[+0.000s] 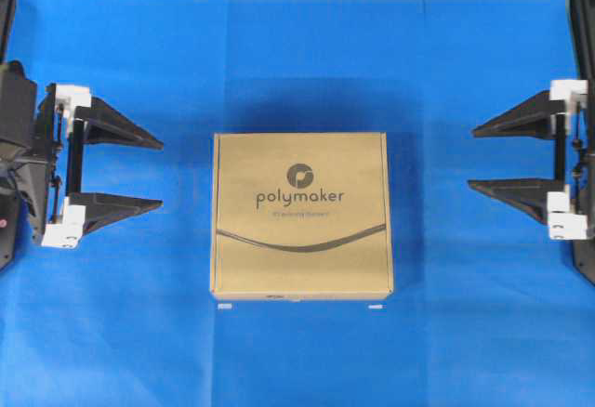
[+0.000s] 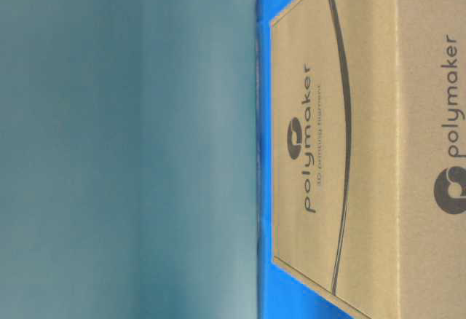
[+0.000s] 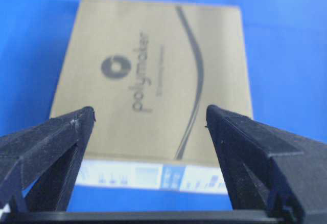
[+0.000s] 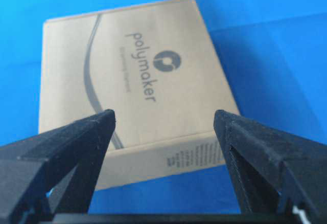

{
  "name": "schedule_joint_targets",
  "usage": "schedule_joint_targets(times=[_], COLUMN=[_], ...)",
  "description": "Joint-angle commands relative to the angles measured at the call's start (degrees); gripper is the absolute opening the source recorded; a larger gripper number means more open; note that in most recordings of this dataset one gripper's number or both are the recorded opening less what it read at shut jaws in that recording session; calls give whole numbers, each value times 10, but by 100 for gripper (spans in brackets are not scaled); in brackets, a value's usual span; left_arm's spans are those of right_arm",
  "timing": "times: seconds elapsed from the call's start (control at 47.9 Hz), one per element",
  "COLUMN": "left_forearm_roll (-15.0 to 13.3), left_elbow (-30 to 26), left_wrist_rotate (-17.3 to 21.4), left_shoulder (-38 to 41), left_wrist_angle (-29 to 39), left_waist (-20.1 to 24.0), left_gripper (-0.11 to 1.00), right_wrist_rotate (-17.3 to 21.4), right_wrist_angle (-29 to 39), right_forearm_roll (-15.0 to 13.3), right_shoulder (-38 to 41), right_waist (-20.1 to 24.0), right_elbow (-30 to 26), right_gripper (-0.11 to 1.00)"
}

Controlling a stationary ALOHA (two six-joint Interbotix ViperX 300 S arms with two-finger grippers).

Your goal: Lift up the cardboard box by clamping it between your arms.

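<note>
Both grippers, left gripper [image 1: 162,174] and right gripper [image 1: 470,158], spread wide and empty, well apart from the cardboard box [image 1: 300,214] mid-desk; uneven side pressure could twist or drop it.

Bright, even light falls from above on the blue table [image 1: 297,54], leaving the colour strongly saturated and free of glare. The cardboard box [image 1: 301,215] casts a soft dark shadow on the cloth toward the right tool [image 1: 471,158] and along its far edge; faint shadows also sit beside the left tool [image 1: 162,174]. The overhead view is a little soft, its left and right edges darkened by the arms. In both wrist views the black fingers [image 3: 61,142] loom large, grainy and blurred, while the box print ahead of them reads slightly hazy. The table-level view lies turned sideways, half of it a featureless grey-blue blur, with the box so close that its print is soft.
</note>
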Motion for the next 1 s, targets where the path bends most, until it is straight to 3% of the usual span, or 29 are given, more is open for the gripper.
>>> schedule_joint_targets(times=[0.0, 0.271, 0.564, 0.981], left_forearm_roll=[0, -1, 0, 0], left_elbow=[-6, -2, 4, 6], left_wrist_rotate=[1, 1, 2, 3], left_shoulder=[-1, 0, 0, -1], left_wrist_angle=[-16, -76, -116, -120], left_waist=[-1, -1, -4, -7], left_gripper=[86, 86, 86, 86], right_wrist_rotate=[4, 25, 22, 25], right_wrist_angle=[-1, 23, 38, 67], right_forearm_roll=[0, 0, 0, 0], right_shoulder=[-22, -91, -131, -163], right_waist=[-5, -5, -6, -6], right_elbow=[5, 29, 40, 41], right_gripper=[98, 98, 98, 98])
